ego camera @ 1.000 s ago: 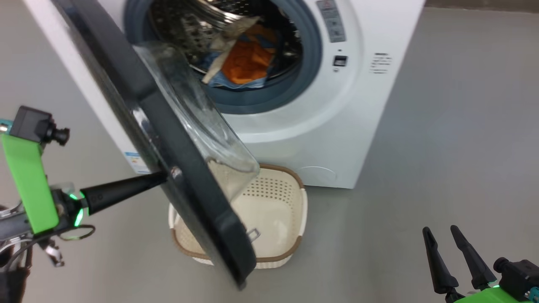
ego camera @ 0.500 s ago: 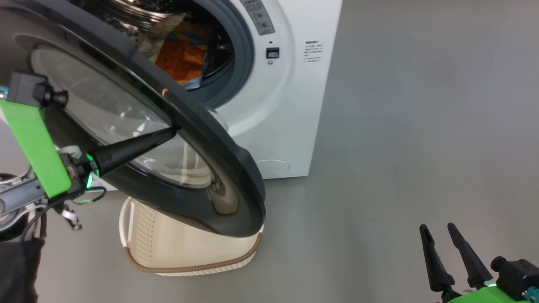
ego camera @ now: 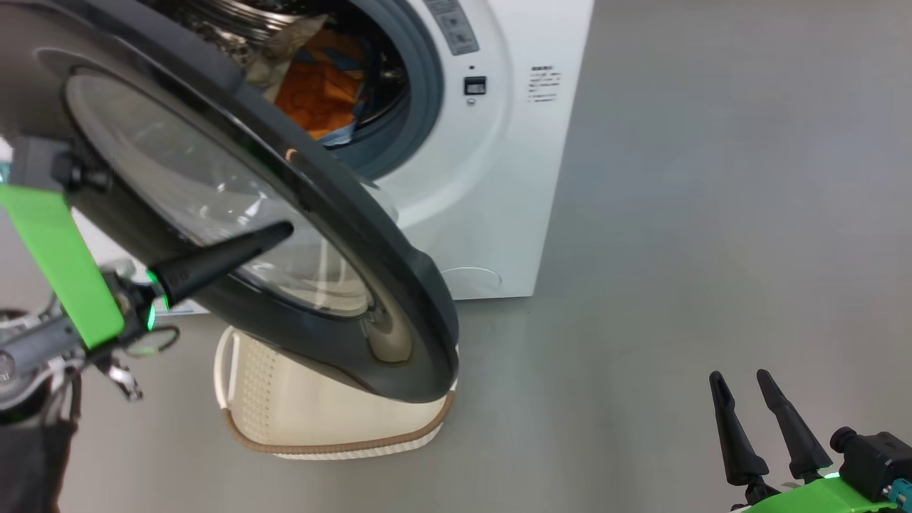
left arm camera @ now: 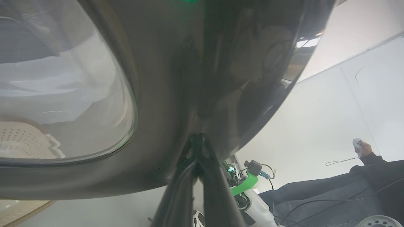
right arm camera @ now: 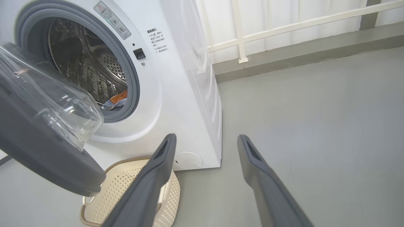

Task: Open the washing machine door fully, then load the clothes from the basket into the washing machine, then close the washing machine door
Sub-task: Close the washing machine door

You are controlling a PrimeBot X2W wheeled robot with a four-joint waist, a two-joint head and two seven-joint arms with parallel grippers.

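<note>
One second earlier the washing machine door had stood edge-on to the head camera; by this moment its glossy outer face was turned toward that camera, and although the camera itself had swung, the door looked to have come partway round toward the opening. Over the last half second little more had altered. The left hand, at nine o'clock in the head view, had its two fingers closed together on nothing, tips a little off the door's black face just beside the window; the right hand hung at five o'clock, fingers spread and empty, well apart from everything. That suggested loading was done and the closing was under way, the door not yet latched.

By count: one washing machine at twelve o'clock; one door; one basket on the floor at seven o'clock, under the door's lower edge, what showed of its inside bare; the clothes were one heap in the drum, orange, cream and blue, probably two garments, though they could not be told apart with certainty; two hands.
</note>
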